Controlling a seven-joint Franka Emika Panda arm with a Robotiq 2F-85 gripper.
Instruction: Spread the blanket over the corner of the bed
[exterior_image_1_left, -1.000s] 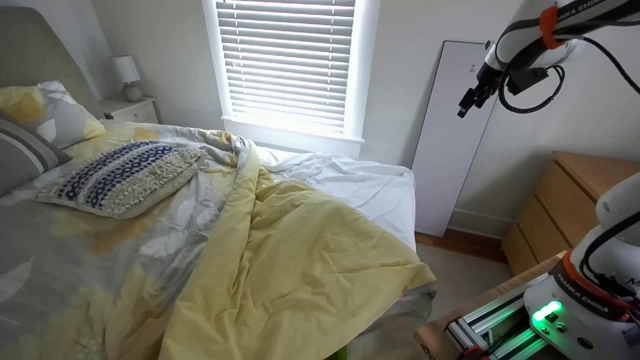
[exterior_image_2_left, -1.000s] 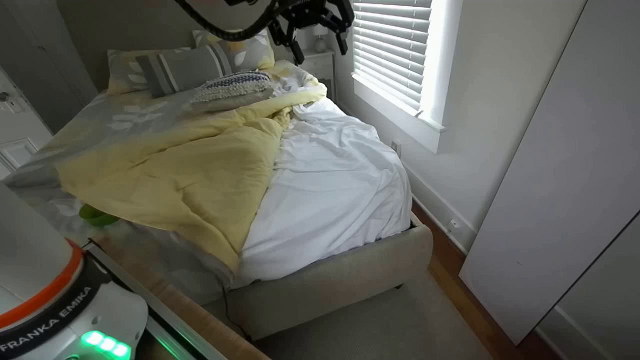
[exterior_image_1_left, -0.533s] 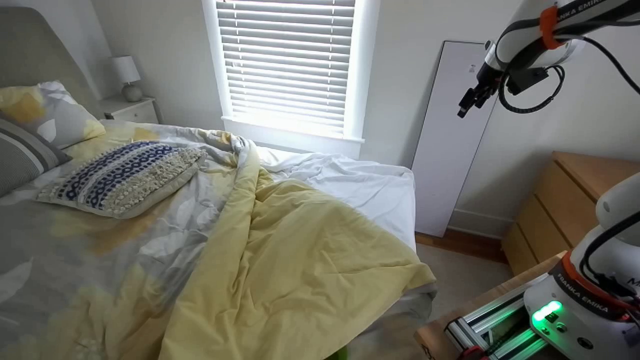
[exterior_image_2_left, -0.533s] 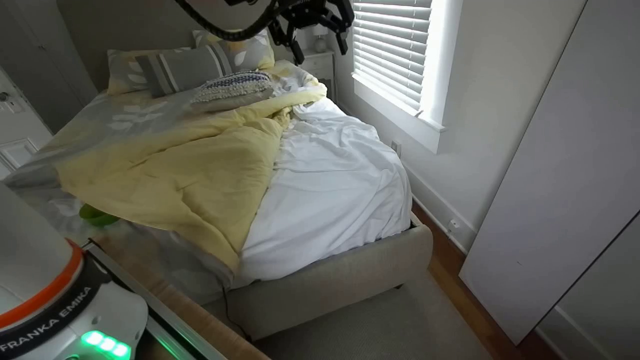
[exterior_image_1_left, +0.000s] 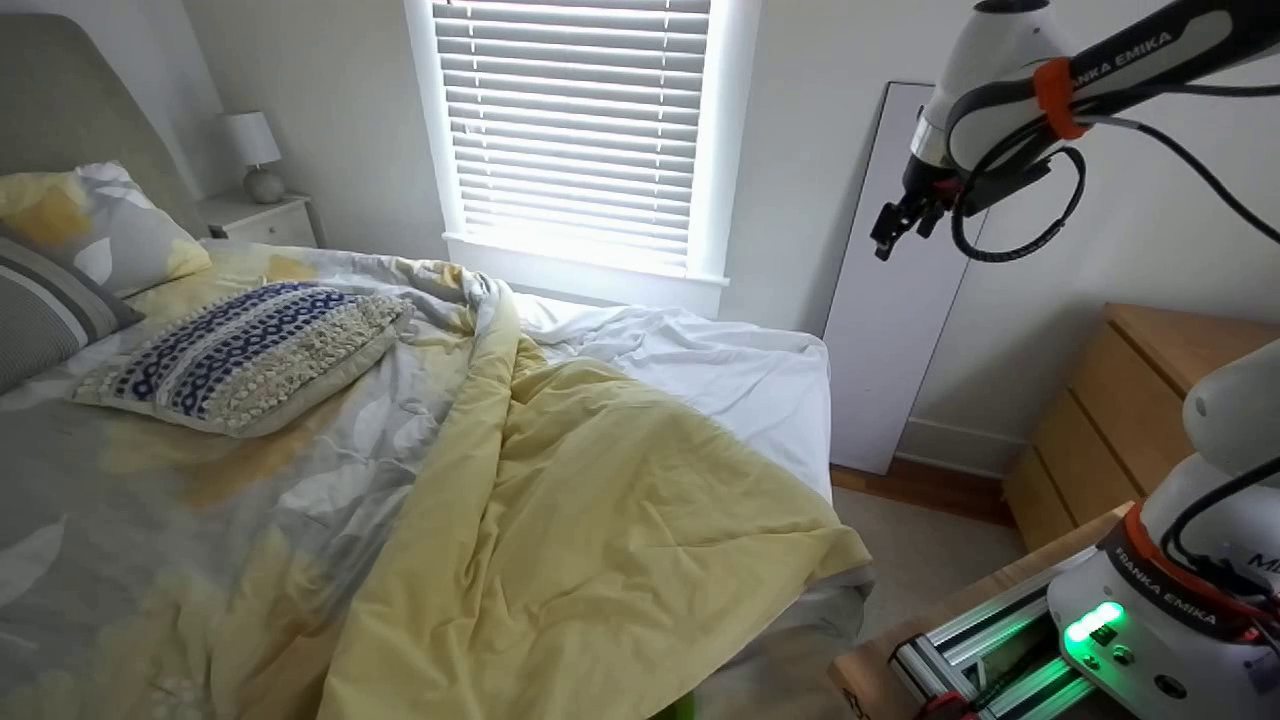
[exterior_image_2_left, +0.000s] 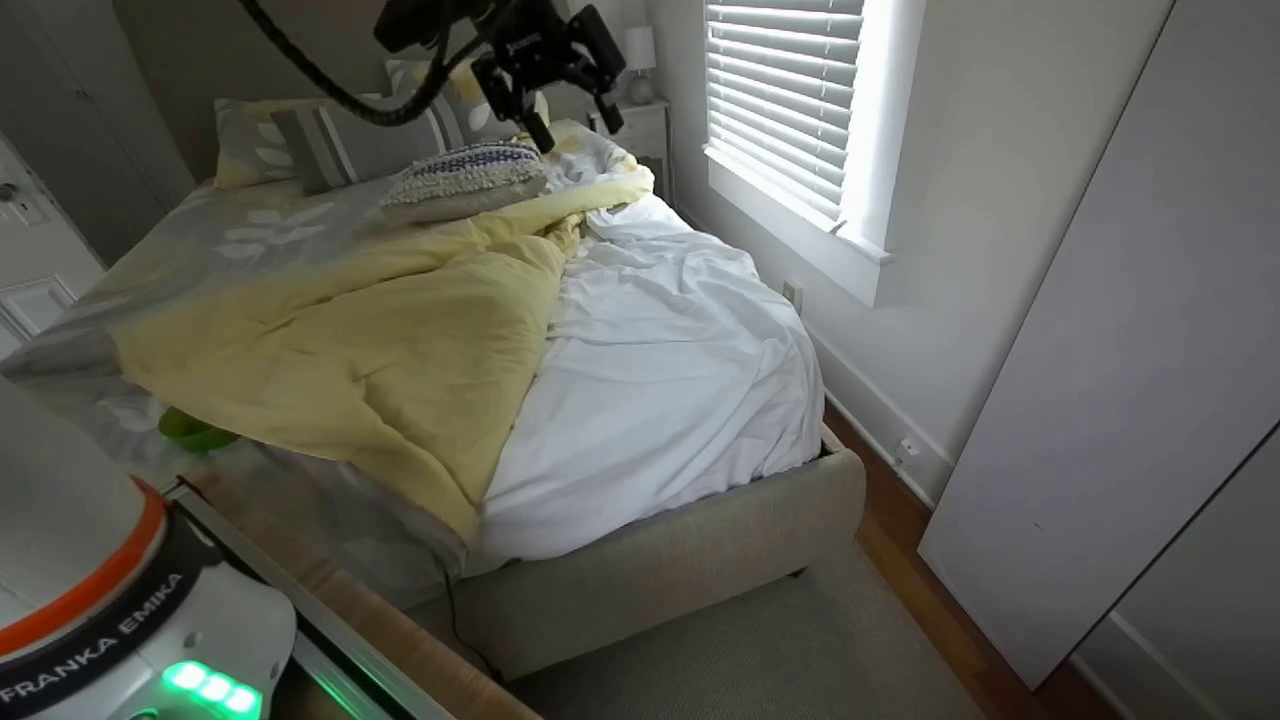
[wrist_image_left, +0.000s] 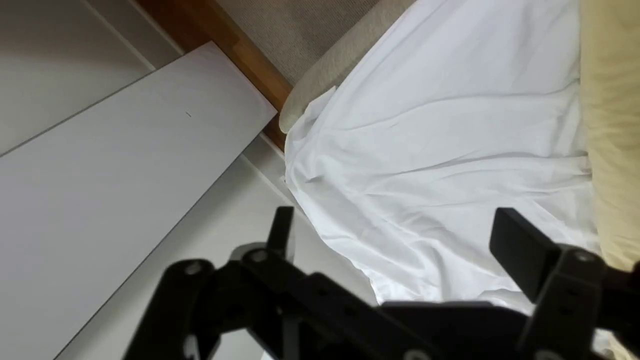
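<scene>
The largest thing is the bed (exterior_image_2_left: 680, 560), which lies lower than the gripper (wrist_image_left: 394, 220) and well apart from it. Next is the blanket (exterior_image_1_left: 640, 500), lying on the bed and also below the gripper; in the wrist view, its yellow side shows at the far right, past the right-hand finger (wrist_image_left: 522, 250). It is folded over itself, with one corner hanging at the bed's foot. The white sheet (exterior_image_2_left: 660, 370) is beside the blanket, and the wrist view shows it in the gap between the fingers and above them in the picture, as far as a corner of the bed. In an exterior view, the arm (exterior_image_1_left: 1000, 60) extends from the upper right to the gripper. The tall white board (exterior_image_1_left: 880, 380) leans against the wall (exterior_image_1_left: 820, 150) behind the gripper, and in the wrist view it is on the left of the left-hand finger (wrist_image_left: 281, 230). The chest of drawers (exterior_image_1_left: 1120, 420) stands lower than the gripper and, in an exterior view, to its right. The cushion with the blue pattern (exterior_image_1_left: 240, 360) lies on the bed, in an exterior view lower than the gripper and to its left. The gripper itself is tilted downward, and its two fingers stand wide apart. The green object (exterior_image_2_left: 195, 430), which I cannot identify, is below and to the left of the gripper in an exterior view, at the edge of the blanket.
</scene>
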